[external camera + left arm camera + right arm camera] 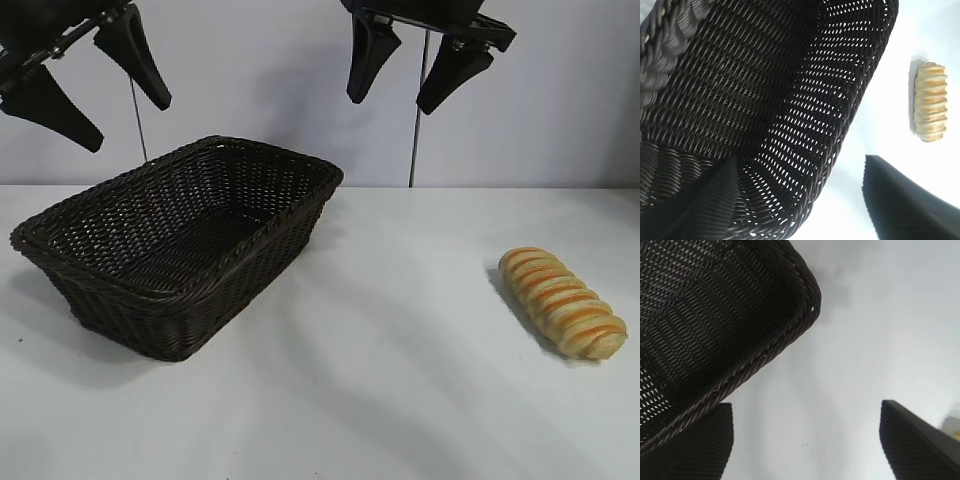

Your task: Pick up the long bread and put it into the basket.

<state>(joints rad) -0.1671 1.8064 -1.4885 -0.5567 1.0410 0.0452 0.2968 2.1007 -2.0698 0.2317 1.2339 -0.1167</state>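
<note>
Both arms hang high above the white table (400,380), and neither one has anything in its grasp. The left gripper (95,85) sits up at about eleven o'clock in the exterior view, directly over the far left end of the basket (120,300), its two black fingers spread wide with only air between them. From its wrist camera you look straight down into the woven interior, one finger (705,205) over the weave and the other over bare table.

The right gripper (420,65) hovers at roughly twelve to one o'clock in the exterior view, above the open table to the right of the basket. Its fingers are splayed wide too, holding nothing. Its wrist camera catches the basket's braided rim and corner on one side, plain white surface across the rest.

And the long bread (563,302)? It lies flat on the table out at three o'clock, well apart from the basket and clear of both grippers. Golden yellow, orange-brown ridges across it, its long axis running on a slant from far-left to near-right. The left wrist view picks it up as well, lying alone on the white surface beyond the basket's wall.

The basket itself rests at nine o'clock, dark brown wicker with sloping sides, and its floor shows bare.
</note>
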